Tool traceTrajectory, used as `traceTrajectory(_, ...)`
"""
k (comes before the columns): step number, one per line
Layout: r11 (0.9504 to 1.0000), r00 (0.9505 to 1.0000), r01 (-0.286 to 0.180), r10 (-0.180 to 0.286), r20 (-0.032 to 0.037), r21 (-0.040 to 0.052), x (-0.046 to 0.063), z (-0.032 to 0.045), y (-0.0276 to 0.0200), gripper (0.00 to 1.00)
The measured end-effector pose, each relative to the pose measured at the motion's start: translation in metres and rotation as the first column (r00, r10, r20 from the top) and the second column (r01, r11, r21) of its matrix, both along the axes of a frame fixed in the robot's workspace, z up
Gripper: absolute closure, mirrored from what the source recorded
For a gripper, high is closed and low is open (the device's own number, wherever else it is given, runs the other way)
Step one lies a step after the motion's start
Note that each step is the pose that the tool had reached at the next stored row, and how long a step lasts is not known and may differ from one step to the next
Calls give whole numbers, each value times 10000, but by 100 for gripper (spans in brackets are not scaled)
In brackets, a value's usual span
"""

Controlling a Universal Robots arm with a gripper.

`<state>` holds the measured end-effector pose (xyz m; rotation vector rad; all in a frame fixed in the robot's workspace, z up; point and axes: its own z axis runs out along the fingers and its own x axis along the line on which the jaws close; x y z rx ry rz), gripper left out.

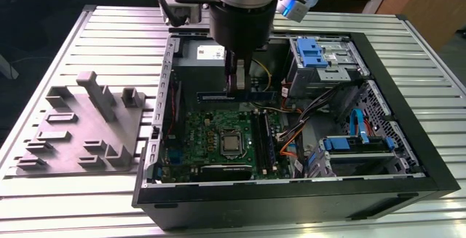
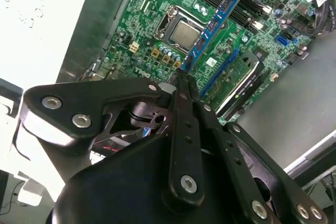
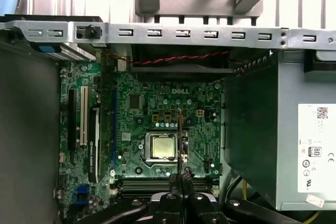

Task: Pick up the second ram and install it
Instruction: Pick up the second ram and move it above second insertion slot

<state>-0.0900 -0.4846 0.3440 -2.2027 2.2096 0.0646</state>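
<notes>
Your tool (image 1: 239, 88) is clamped on the second ram (image 1: 251, 94), with its fingers (image 2: 185, 114) pressed together on the middle of the stick. You hold it in the air over the open computer case (image 1: 411, 159). In the exterior view the stick hangs level with its long edge down, raised above the motherboard (image 1: 211, 137). It sits nearer the power supply (image 1: 209, 53) end of the case than the processor (image 1: 231, 143). In the second wrist view the second ram (image 2: 212, 27) reaches out from the fingertips as a narrow blue board, and it passes just beside the processor as you look down. In the first wrist view you see the stick edge-on, a thin line (image 3: 180, 135) running out from the tool (image 3: 180, 178) along the processor's edge. The stick is lifted clear of the board and is not seated in the memory slots (image 1: 264, 140). The grey tray (image 1: 80, 123) with its upright posts rests on the slatted tabletop (image 1: 73, 194), beside the case at the exterior view's left and well apart from your tool.
</notes>
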Motion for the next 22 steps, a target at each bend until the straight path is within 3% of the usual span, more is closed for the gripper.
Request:
traceTrajectory(6, 10000, 10000, 0, 0, 0, 25, 0, -63, 0, 89)
traceTrajectory(19, 10000, 10000, 1, -1, -1, 36, 0, -279, 0, 89)
traceTrajectory(22, 10000, 10000, 0, 0, -2, 48, 1, -296, 0, 89)
